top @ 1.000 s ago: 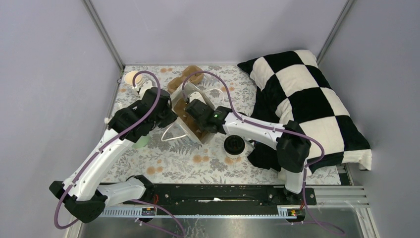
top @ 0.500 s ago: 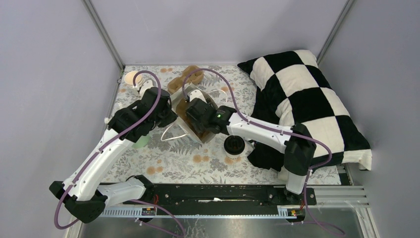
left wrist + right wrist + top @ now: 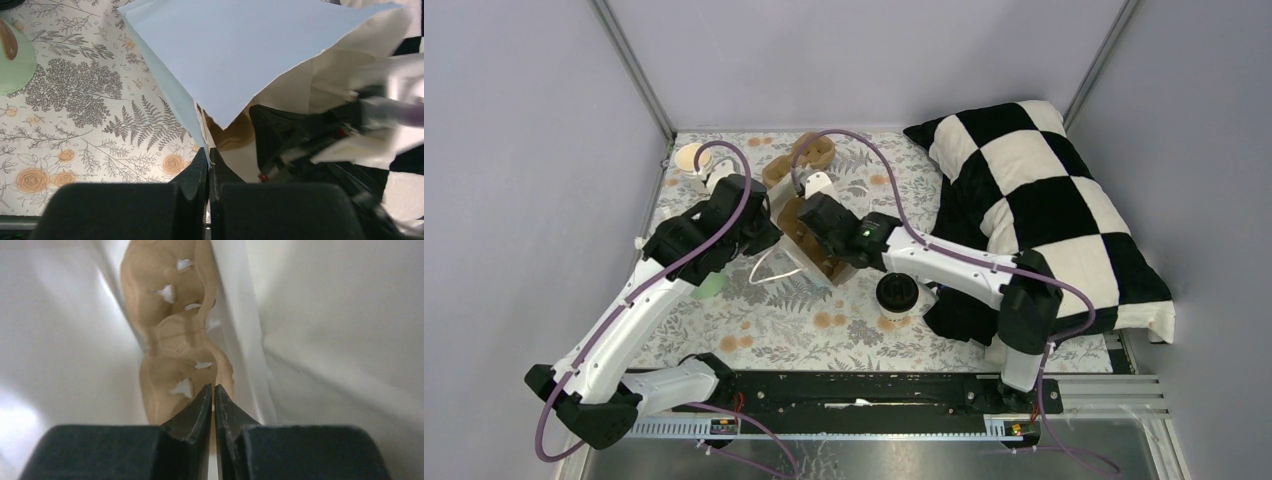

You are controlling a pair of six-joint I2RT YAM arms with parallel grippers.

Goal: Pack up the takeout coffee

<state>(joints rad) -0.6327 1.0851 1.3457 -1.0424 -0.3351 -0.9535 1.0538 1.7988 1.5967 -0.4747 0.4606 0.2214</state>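
Note:
One takeout coffee cup (image 3: 896, 293), white with a black lid, stands on the floral cloth right of the bag. The blue paper bag (image 3: 240, 55) stands open at mid-table (image 3: 802, 262). My left gripper (image 3: 208, 152) is shut on the bag's torn rim and holds the mouth open. My right gripper (image 3: 214, 387) reaches down inside the white-lined bag, its jaws together. Its tips hang over the near end of a brown pulp cup carrier (image 3: 175, 340) lying on the bag's bottom. I cannot tell whether they touch it.
A second brown carrier (image 3: 802, 158) lies behind the bag. A stack of cream cups (image 3: 690, 158) stands at the far left. A mint-green lid lies left of the bag. A checkered pillow (image 3: 1044, 200) fills the right side.
My right wrist has risen a little over the bag's mouth. The left arm and the lidded cup have not moved.

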